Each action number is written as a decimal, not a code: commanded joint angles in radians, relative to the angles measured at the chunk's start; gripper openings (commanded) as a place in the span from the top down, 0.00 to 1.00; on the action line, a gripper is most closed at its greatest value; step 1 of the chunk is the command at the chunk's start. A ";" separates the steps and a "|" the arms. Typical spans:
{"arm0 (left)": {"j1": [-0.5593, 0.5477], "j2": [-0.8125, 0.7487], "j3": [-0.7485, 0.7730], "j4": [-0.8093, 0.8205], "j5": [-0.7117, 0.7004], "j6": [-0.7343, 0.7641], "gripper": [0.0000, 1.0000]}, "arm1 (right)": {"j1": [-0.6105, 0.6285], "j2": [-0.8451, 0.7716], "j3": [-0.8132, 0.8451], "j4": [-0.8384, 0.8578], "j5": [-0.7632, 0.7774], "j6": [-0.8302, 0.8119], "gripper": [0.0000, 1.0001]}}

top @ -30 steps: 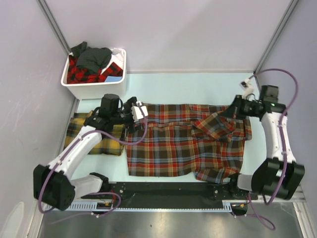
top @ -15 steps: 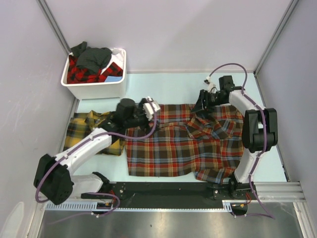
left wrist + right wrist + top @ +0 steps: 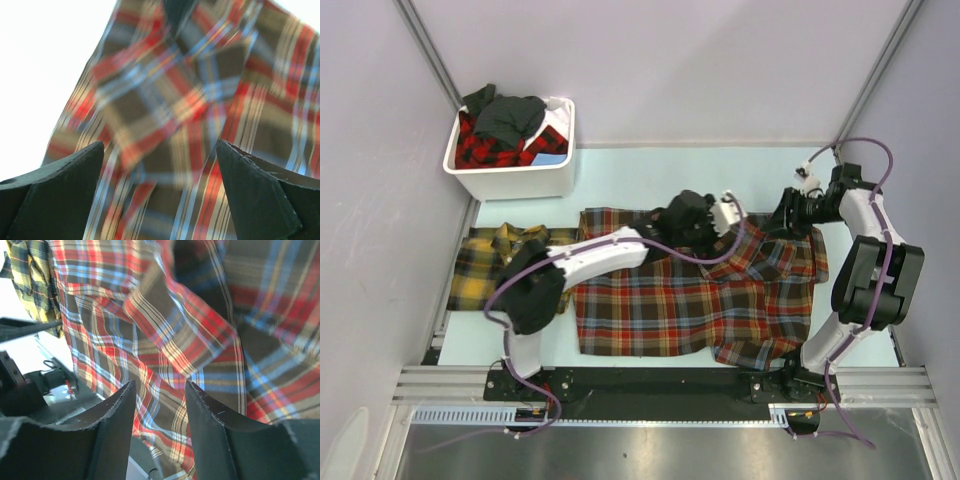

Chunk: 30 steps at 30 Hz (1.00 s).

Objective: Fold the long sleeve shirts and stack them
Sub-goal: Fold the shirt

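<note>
Red-brown plaid shirt (image 3: 670, 310): spread on the surface (image 3: 650, 180), centre. Yellow-green plaid shirt (image 3: 480, 270): just beside it, left. Left end effector (image 3: 160, 150): fingers wide apart over the red-brown cloth. Right end effector (image 3: 159, 385): fingers apart, gripping nothing, at that shirt's far right corner.

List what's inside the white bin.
The white bin holds a red-black plaid shirt with a dark grey garment heaped on top. A white garment and a light blue one show beside them.

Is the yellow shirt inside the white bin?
No, the yellow shirt lies on the table, outside the bin and nearer the arms' bases.
</note>
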 commanded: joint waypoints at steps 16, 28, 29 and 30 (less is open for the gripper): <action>-0.122 0.390 0.262 0.158 -0.239 0.040 0.09 | -0.146 0.033 -0.028 0.002 0.059 0.059 0.54; -0.156 0.511 0.427 0.017 -0.316 0.096 0.07 | -0.159 0.063 -0.019 -0.004 0.050 -0.019 0.53; -0.156 0.523 0.453 -0.005 -0.334 0.092 0.08 | -0.159 0.065 -0.022 -0.006 0.050 -0.025 0.53; -0.154 0.548 0.502 -0.047 -0.343 0.084 0.17 | -0.160 0.070 -0.028 -0.004 0.050 -0.036 0.53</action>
